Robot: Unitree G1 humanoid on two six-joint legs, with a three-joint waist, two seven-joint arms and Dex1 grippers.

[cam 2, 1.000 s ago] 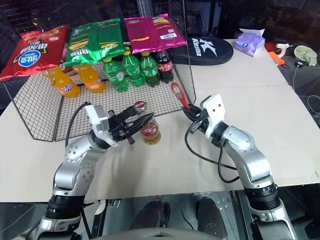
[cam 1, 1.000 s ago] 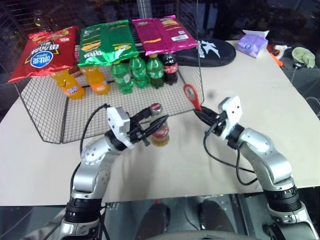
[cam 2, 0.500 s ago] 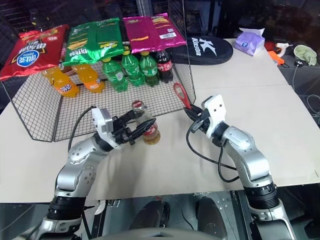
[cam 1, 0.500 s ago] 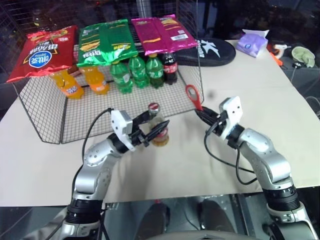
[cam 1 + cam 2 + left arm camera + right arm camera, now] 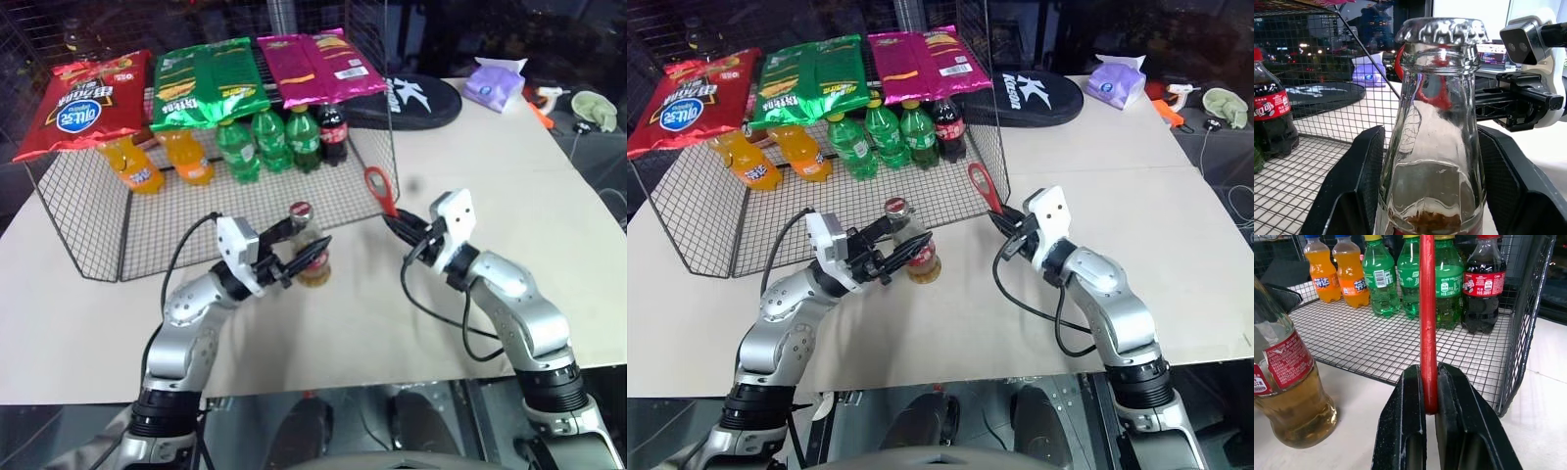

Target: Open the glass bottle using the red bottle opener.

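Glass, slim and clear with amber liquid and a red label, the bottle [image 5: 311, 250] stood upright on the pale surface [image 5: 392, 313] just in front of the wire basket [image 5: 88, 211], its cap on. Since a second earlier the left hand [image 5: 306, 253] had come down from the cap to the bottle's body, its fingers bracketing it; whether they gripped I could not tell. The right hand [image 5: 396, 224] was clamped on the flat red bottle opener [image 5: 377, 188], loop upward, apart from the cap. Levering probably came next.
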